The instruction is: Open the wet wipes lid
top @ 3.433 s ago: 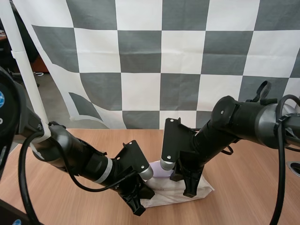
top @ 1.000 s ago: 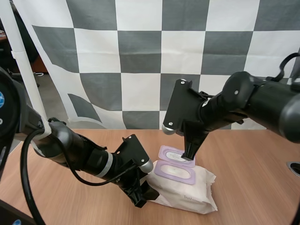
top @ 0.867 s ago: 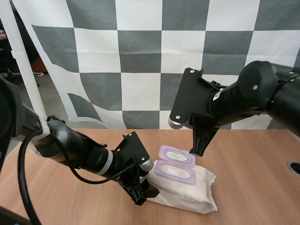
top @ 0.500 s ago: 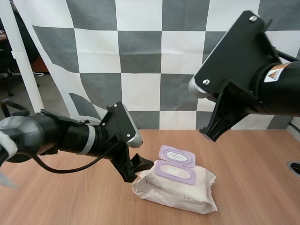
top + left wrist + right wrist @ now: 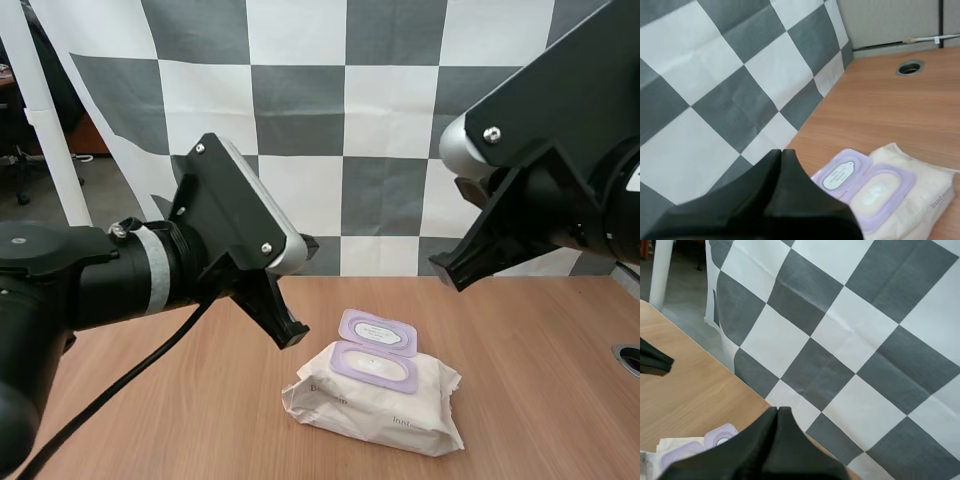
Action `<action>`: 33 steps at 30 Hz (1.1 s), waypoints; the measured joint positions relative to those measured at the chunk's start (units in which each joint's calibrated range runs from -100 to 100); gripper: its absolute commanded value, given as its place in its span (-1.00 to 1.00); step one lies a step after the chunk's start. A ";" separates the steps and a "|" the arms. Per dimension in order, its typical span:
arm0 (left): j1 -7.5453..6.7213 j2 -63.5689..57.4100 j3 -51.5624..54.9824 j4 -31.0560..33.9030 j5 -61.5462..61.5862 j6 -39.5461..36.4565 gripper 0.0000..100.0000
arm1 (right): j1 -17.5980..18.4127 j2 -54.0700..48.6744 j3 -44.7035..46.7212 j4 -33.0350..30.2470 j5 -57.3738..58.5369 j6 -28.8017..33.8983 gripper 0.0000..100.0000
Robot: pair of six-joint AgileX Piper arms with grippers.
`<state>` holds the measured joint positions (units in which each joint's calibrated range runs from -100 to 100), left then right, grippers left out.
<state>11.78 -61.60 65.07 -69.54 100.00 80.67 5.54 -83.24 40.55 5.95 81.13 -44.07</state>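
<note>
Wet wipes pack (image 5: 385,408) on table (image 5: 545,330), lid (image 5: 377,331) open; grommet (image 5: 629,358) well apart.

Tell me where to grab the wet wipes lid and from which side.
Take the lid by its far edge, probably coming down from the far side: it lies flipped back, hinged to the pack at its near edge, so only that edge stands clear.

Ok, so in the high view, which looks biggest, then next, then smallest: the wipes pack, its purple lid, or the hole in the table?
Biggest: the wet wipes pack.
Next: its purple lid, flipped open.
Smallest: the table hole. The picture's edge cuts it off, so its real size is unsure.
</note>
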 measured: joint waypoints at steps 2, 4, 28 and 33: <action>0.00 -2.55 0.00 -0.31 0.00 -0.37 -1.00 | 0.00 -1.08 0.00 -2.03 0.00 0.92 -1.00; 0.00 -4.72 0.00 -0.31 0.00 -0.48 -1.00 | 0.00 -2.60 0.00 -3.96 -0.23 1.03 -1.00; -9.55 -29.90 11.21 24.33 -32.53 -27.63 -1.00 | -2.06 -16.76 28.47 -19.42 -29.61 15.02 -1.00; -9.98 -32.23 18.50 33.30 -45.79 -35.13 -1.00 | -3.55 -16.66 38.48 -20.09 -42.84 18.60 -1.00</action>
<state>1.80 -93.83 83.57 -36.25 54.21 45.54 1.99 -99.90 79.03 -14.14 38.29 -25.47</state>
